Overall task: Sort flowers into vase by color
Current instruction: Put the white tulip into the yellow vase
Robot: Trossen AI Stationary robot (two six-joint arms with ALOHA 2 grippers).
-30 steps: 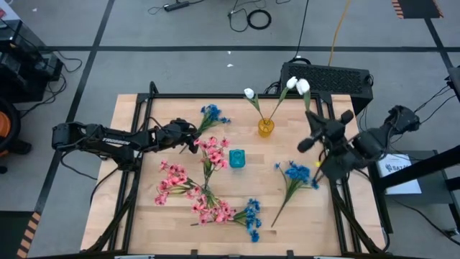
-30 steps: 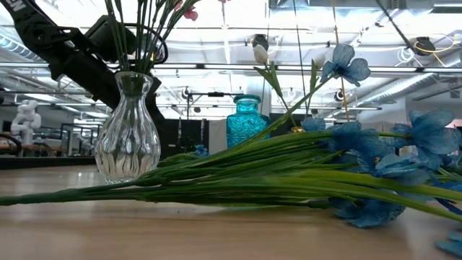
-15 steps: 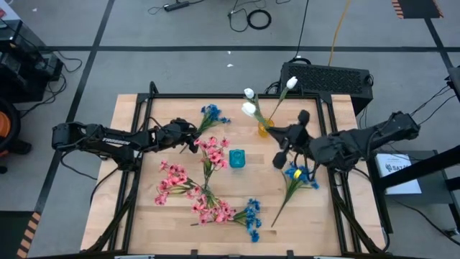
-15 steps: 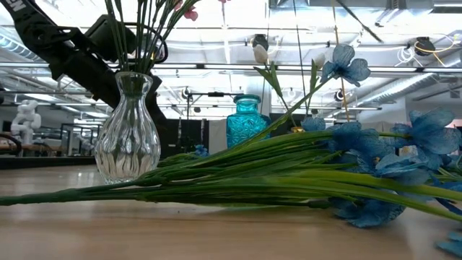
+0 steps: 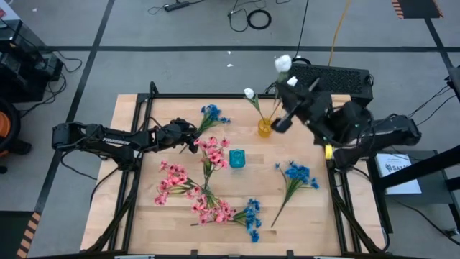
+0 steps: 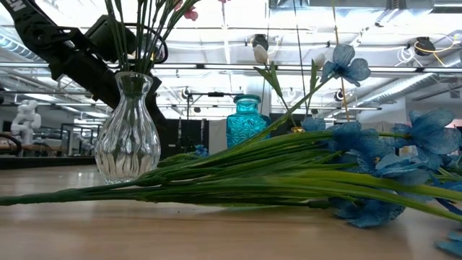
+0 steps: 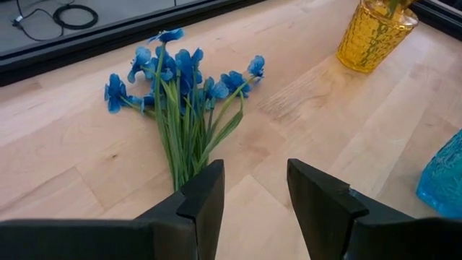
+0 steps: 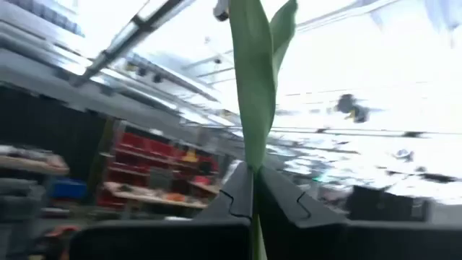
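My right gripper (image 5: pixel 289 101) hovers above the table's far right part, beside the yellow vase (image 5: pixel 266 127), shut on a white tulip whose bud (image 5: pixel 282 63) stands high. Another white bud (image 5: pixel 249 93) rises from the yellow vase. My left gripper (image 7: pixel 253 188) is open and low over the far left area. Its fingers stand at the stem ends of a blue spray (image 7: pixel 180 87) lying flat on the wood, without clearly touching them. More blue sprays (image 5: pixel 295 175) and pink sprays (image 5: pixel 210 151) lie on the table. A clear glass vase (image 6: pixel 130 130) holds green stems. My right gripper pinches the white tulip's green stem (image 8: pixel 253 162) between its two fingers (image 8: pixel 238 198), just below a long leaf. The fingers point slightly above level, across the stem. The tulip is lifted clear and stands upright above them; its lower end is hidden by the gripper.
A teal vase (image 5: pixel 236 158) stands at the table's middle, between the pink sprays and the yellow vase. A blue spray (image 5: pixel 251 216) lies by the near edge with pink ones (image 5: pixel 212 208). A black box (image 5: pixel 330 78) sits beyond the far right corner.
My right gripper has swung with the white tulip from the table's right side toward the middle, then up and toward the far edge, ending beside the yellow vase. It has tipped so the tulip, earlier slanting, now stands upright. My left arm has kept still.
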